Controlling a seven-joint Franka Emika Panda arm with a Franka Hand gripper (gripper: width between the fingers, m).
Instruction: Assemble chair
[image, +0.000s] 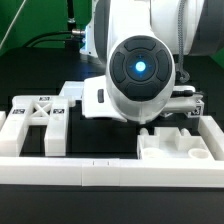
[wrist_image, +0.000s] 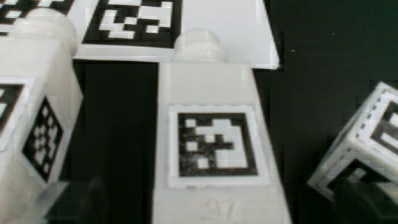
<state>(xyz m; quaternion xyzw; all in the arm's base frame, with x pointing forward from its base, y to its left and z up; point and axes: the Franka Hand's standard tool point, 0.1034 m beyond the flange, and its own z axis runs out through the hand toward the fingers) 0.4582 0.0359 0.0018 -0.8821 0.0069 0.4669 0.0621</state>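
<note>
In the exterior view the arm (image: 140, 65) bends low over the black worktop (image: 85, 135) and hides the end effector. An X-braced panel (image: 38, 112) lies flat to the exterior view's left of it, and a blocky part (image: 172, 150) sits before it on the right. In the wrist view a tagged leg (wrist_image: 214, 140) lies straight beneath the end effector. Two more tagged parts, one (wrist_image: 36, 125) and another (wrist_image: 365, 145), flank it, apart from it. The marker board (wrist_image: 169, 25) lies past its pegged end. The fingers are apart.

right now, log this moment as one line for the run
arm: low, mid-scene | long tagged block: lying under wrist camera | X-braced panel: lying at exterior view's left | fingers: open
</note>
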